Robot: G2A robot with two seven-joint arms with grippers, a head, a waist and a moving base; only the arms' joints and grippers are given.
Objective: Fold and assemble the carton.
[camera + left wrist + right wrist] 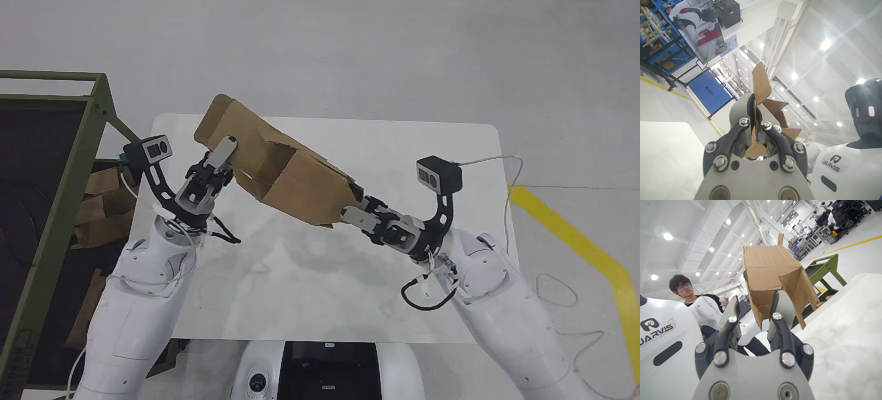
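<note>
A brown carton [280, 170], partly unfolded with loose flaps, hangs tilted in the air above the white table [330, 290]. My left gripper [222, 158] is at its left side. In the left wrist view this gripper [755, 111] is shut on a thin edge of the carton [762, 85], and a flap stands up past the fingers. My right gripper [352, 212] is at the carton's lower right end. Seen from the right wrist, it [757, 302] is open; a lower corner of the carton [770, 270] hangs between its fingers, and one finger [781, 306] lies against a flap.
A green metal rack [60, 140] stands left of the table, with flat cardboard pieces [100, 205] stacked in it; the rack [826, 270] also shows behind the carton. A yellow floor line [570, 240] runs to the right. Bare table surface lies under the carton.
</note>
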